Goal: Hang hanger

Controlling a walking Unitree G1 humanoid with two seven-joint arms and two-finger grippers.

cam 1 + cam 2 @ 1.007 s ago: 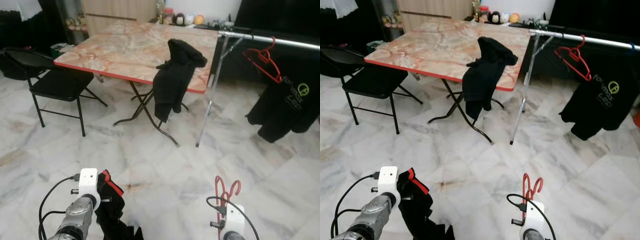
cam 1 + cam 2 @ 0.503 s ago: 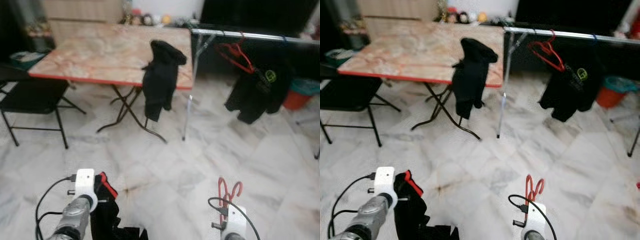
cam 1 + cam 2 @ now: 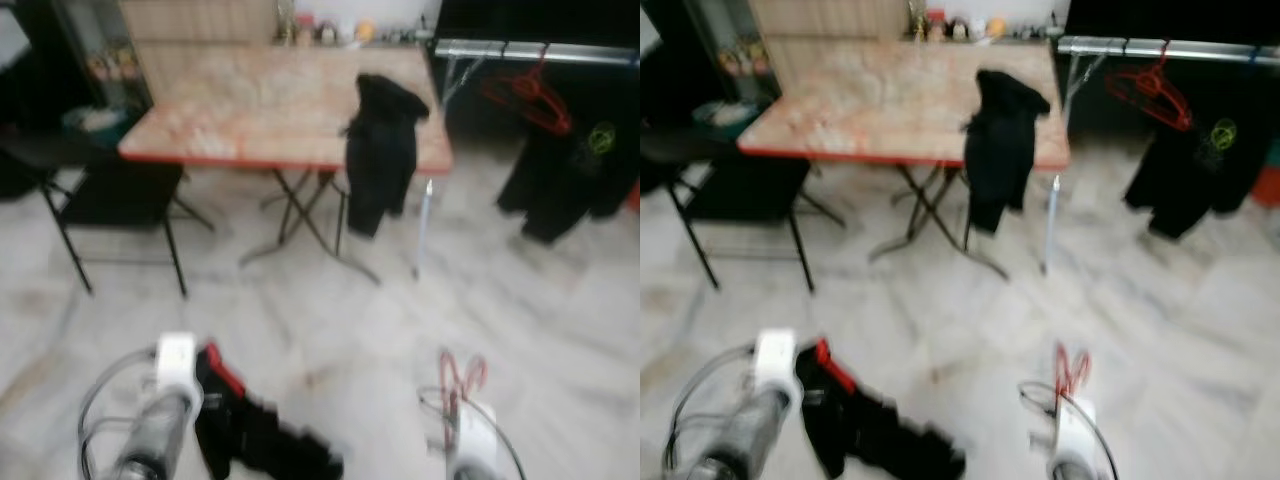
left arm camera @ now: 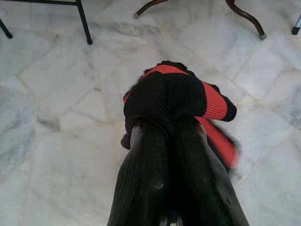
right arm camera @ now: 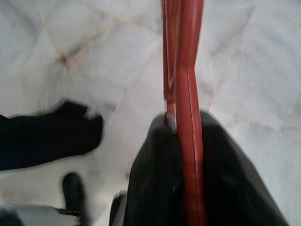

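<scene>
The head views are blurred. The right gripper (image 5: 188, 141) is clenched on a red hanger (image 5: 186, 70), whose thin stem runs between the two black fingers (image 5: 150, 179) and out past their tips; in the left eye view the hanger (image 3: 458, 375) stands up from the right wrist, low over the marble floor (image 3: 330, 300). The left gripper (image 4: 171, 129) is clamped on a black garment with red trim (image 4: 176, 96), which bunches over the fingertips and trails down toward the floor beside the left arm (image 3: 160, 430). Taking the worktop (image 3: 260, 110) as the landmark: this marble-patterned folding table with a red edge stands well ahead of both grippers, a black jacket (image 3: 380, 150) is draped over its near right corner, and a black folding chair (image 3: 110, 190) sits at its left side. To the right of the worktop a silver clothes rail (image 3: 540, 50) carries another red hanger (image 3: 530, 92) and a black shirt (image 3: 575, 170) with a green print.
</scene>
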